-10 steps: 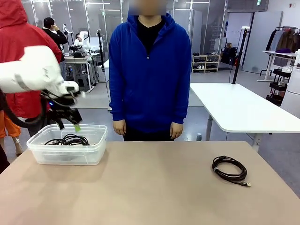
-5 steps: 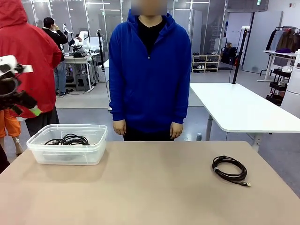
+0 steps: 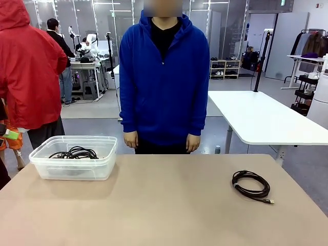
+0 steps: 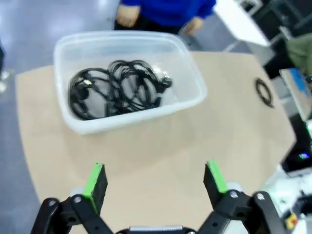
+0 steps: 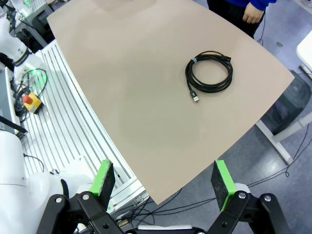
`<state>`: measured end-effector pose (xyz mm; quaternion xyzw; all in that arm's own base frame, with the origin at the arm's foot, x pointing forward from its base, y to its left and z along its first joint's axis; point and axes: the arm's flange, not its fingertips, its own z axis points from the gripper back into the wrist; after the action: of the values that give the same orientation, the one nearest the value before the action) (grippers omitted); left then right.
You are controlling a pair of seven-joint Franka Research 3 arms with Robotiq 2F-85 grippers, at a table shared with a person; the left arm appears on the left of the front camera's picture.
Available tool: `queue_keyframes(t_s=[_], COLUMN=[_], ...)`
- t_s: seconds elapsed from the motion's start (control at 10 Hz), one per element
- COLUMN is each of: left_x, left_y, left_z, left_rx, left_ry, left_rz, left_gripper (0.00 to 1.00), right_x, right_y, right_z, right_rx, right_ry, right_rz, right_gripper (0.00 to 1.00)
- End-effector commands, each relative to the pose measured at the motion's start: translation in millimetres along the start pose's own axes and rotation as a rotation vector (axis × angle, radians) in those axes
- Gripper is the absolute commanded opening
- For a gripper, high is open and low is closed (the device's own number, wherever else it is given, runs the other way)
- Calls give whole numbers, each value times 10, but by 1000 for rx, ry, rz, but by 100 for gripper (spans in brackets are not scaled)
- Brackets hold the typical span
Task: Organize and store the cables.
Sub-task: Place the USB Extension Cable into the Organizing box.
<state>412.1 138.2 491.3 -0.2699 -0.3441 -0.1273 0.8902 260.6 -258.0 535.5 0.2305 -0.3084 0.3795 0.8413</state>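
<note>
Our left gripper [image 4: 155,180] has its fingers spread wide, empty, hovering above the table [image 4: 161,146] near the clear bin [image 4: 194,80] holding coiled cables [image 4: 117,88]. Our right gripper [image 5: 165,181] is likewise wide and empty, high over the table edge; one coiled cable [image 5: 208,74] lies loose on the tabletop, well apart from the bin.

I see a person in a blue hoodie [image 3: 164,82] standing behind my tan table [image 3: 164,210], and a white table [image 3: 261,120] farther back.
</note>
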Motion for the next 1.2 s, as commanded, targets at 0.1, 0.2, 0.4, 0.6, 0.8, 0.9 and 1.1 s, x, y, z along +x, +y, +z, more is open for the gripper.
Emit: queue_keyframes(t_s=[0.1, 0.2, 0.4, 0.6, 0.8, 0.9, 1.1], left_x=[-119, -153, -193, -193, -193, -193, -193], left_y=[-6, 25, -112, -112, -112, -112, -112], left_z=[204, 161, 137, 137, 137, 137, 137], left_rx=[-246, -301, -250, -250, -250, -250, -250], left_ry=[106, 121, 71, 71, 71, 71, 71], left_rz=[-163, -198, -152, -152, -152, -152, -152], left_gripper=[100, 100, 100, 100, 100, 100, 100], right_x=[21, 21, 21, 21, 21, 21, 21], right_y=[15, 15, 15, 15, 15, 15, 15], right_z=[1, 1, 1, 1, 1, 1, 1], right_rx=[1, 1, 1, 1, 1, 1, 1], right_ry=[-2, -2, -2, -2, -2, -2, -2], right_rz=[-3, -3, -3, -3, -3, -3, -3], right_gripper=[100, 100, 100, 100, 100, 100, 100])
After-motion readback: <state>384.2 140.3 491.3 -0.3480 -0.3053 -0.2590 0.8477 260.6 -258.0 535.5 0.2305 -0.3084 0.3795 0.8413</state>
